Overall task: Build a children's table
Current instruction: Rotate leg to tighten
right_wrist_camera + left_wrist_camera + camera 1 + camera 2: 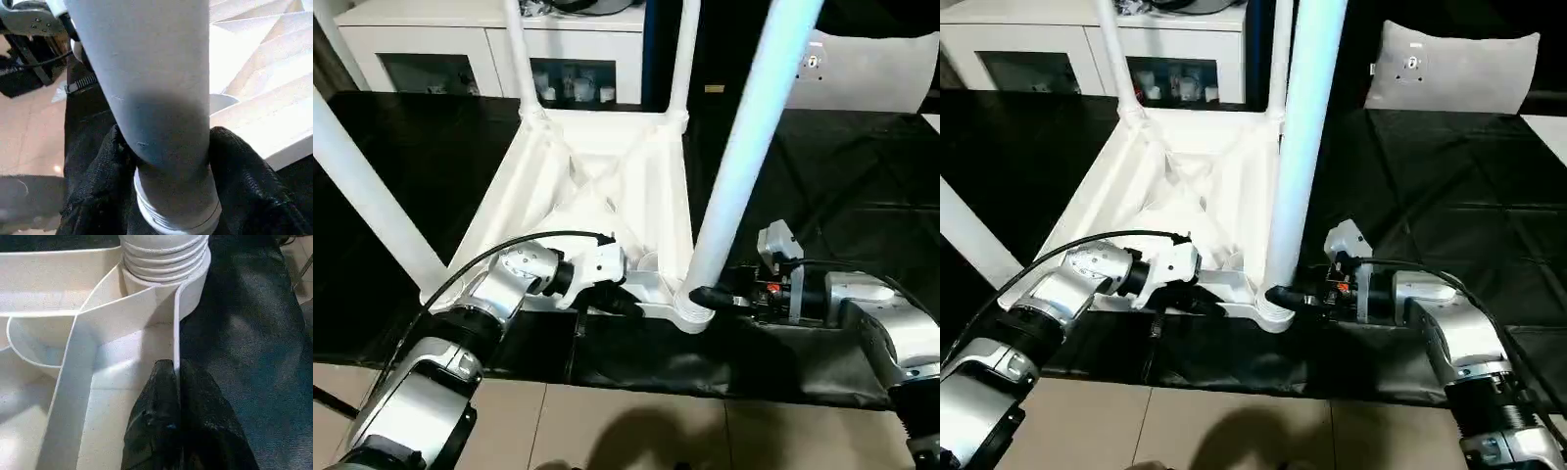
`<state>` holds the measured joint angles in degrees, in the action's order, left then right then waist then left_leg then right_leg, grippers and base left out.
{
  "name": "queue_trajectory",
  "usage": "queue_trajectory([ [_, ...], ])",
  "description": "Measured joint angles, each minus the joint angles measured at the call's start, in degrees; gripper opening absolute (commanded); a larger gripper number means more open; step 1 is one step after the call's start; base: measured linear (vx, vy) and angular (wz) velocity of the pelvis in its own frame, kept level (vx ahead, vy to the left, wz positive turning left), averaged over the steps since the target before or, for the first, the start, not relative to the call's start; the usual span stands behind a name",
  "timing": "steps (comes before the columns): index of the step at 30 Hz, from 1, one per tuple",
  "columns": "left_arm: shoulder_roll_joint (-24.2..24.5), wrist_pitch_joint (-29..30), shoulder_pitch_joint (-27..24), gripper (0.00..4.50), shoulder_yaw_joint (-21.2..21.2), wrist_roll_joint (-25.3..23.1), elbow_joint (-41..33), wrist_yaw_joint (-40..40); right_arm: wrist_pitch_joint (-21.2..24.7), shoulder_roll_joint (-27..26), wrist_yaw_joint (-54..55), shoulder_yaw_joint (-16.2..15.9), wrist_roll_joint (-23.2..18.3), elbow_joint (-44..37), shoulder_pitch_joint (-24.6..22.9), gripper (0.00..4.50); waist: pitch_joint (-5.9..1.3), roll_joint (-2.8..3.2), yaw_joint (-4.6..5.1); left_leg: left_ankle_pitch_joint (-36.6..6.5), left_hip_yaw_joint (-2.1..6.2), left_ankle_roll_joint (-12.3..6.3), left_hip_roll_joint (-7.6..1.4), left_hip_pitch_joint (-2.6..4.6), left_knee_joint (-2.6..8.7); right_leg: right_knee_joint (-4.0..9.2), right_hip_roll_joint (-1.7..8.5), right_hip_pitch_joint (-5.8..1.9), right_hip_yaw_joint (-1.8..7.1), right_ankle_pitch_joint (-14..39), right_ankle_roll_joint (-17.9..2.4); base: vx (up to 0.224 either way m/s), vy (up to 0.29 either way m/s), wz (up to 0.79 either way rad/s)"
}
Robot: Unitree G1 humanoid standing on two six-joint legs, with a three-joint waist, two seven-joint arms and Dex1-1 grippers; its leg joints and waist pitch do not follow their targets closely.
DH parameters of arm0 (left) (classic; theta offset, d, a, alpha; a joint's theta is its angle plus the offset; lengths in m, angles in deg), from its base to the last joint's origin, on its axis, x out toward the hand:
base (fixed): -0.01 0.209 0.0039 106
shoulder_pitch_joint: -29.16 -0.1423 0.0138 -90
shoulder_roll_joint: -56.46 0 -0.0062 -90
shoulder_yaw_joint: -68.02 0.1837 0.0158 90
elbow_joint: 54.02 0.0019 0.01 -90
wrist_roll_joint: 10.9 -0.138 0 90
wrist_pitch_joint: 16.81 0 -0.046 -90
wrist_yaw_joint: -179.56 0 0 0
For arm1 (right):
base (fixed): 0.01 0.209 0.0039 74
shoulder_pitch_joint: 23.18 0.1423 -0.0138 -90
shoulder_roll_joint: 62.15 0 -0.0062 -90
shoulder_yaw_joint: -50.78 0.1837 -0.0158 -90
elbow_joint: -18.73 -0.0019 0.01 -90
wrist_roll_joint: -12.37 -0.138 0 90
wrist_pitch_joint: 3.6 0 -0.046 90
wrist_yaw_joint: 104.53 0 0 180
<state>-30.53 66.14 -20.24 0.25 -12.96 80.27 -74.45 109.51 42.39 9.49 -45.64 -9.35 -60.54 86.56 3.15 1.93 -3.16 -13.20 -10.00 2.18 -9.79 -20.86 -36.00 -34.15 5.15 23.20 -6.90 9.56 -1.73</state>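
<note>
**Both tools grip the upturned white table at its near corner**

Nearest the robot, the left tool (pixel 168 396) is pinched shut on the thin near rim wall of the small all-white plastic children's table (pixel 636 186), which lies upside down on the black-covered tabletop (pixel 862 176), ribbed hollow underside up. Just beside it, the right tool (pixel 166 161) has its two black fingers (pixel 244 171) set about halfway apart, one on each side of the long round tapered white leg (pixel 744 157), touching it just above its threaded base in the near corner socket (pixel 690 313). Farther back, more legs rise from the other corners. Beyond stands a white cabinet with glass doors (pixel 460 59).
</note>
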Motion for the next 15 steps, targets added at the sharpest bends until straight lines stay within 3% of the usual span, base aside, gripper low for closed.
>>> queue_trajectory([
  [3,-1.4,5.6,-0.6,0.0,-1.2,0.0,-1.5,2.4,3.6,-2.3,6.5,0.4,1.1,-3.7,-1.0,1.97,-0.16,0.31,0.19,0.0,-0.03,0.02,0.0,0.14,0.0,-0.04,0.0,-0.07,0.03,0.0,0.0,0.0,0.0,0.0],
  [9,-8.3,15.3,-0.6,0.0,-3.7,-1.7,-2.0,17.1,11.1,-11.5,28.2,5.0,6.0,-3.7,1.7,1.97,-0.18,0.38,2.4,0.0,-0.08,0.63,0.02,0.85,0.01,0.11,0.0,-0.59,0.0,0.0,0.1,0.0,0.0,0.0],
  [13,-12.1,18.8,-0.5,0.0,-4.6,-2.2,-2.0,23.8,12.5,-15.0,36.8,6.1,8.5,-2.7,3.5,1.97,-0.4,0.72,3.04,0.0,-0.01,0.63,0.04,0.89,0.03,0.29,0.0,-0.73,-0.1,0.0,0.1,0.0,0.0,0.0],
  [14,-13.1,19.4,-0.5,0.0,-4.6,-2.6,-2.0,25.7,11.7,-16.0,38.6,6.3,9.1,-2.0,3.8,2.52,-0.45,0.81,3.1,0.0,-0.01,0.63,0.05,0.87,0.04,0.35,0.0,-0.73,-0.11,0.0,0.2,0.0,0.0,0.0],
  [15,-13.6,19.5,-0.4,0.0,-4.6,-2.9,-2.0,26.7,10.8,-16.4,39.3,6.5,9.2,-1.4,3.8,2.66,-0.47,0.83,3.1,0.0,0.0,0.63,0.05,0.85,0.06,0.43,0.0,-0.74,-0.13,0.0,0.2,0.0,0.0,0.0],
])
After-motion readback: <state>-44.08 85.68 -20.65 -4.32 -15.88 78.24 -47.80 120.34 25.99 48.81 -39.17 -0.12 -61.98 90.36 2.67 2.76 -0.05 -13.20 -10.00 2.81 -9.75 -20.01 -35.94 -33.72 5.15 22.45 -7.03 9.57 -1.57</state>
